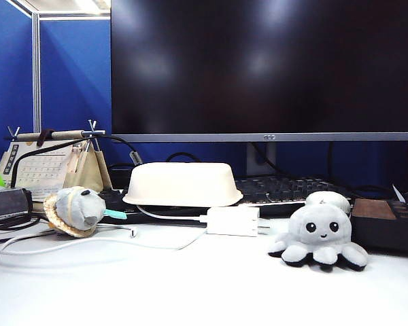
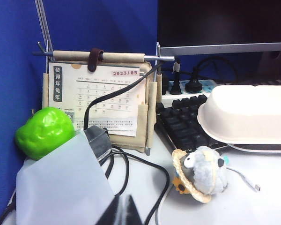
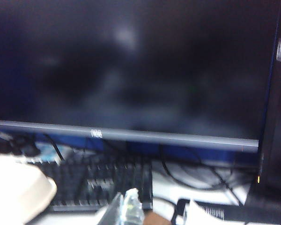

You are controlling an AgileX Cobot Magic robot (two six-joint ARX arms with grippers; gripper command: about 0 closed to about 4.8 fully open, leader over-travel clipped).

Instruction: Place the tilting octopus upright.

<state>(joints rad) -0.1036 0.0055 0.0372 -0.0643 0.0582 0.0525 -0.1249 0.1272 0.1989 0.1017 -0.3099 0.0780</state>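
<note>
The light-grey plush octopus [image 1: 319,238] sits upright on the white desk at the right of the exterior view, facing the camera, its black-bottomed tentacles spread on the surface. Neither gripper shows in the exterior view, and nothing touches the octopus. In the left wrist view my left gripper [image 2: 119,213] shows only as dark fingertips drawn together, empty, above the desk near the black cables. My right gripper [image 3: 126,208] is blurred, its tips together with nothing held, in front of the keyboard [image 3: 103,180]. The octopus is out of both wrist views.
A grey round plush with a tan brim [image 1: 73,210] lies at the left. An upturned white tub [image 1: 182,183], a white charger [image 1: 231,221], a monitor [image 1: 265,68], a desk calendar [image 1: 44,166], a green ball [image 2: 44,131] and a dark box [image 1: 384,221] crowd the desk.
</note>
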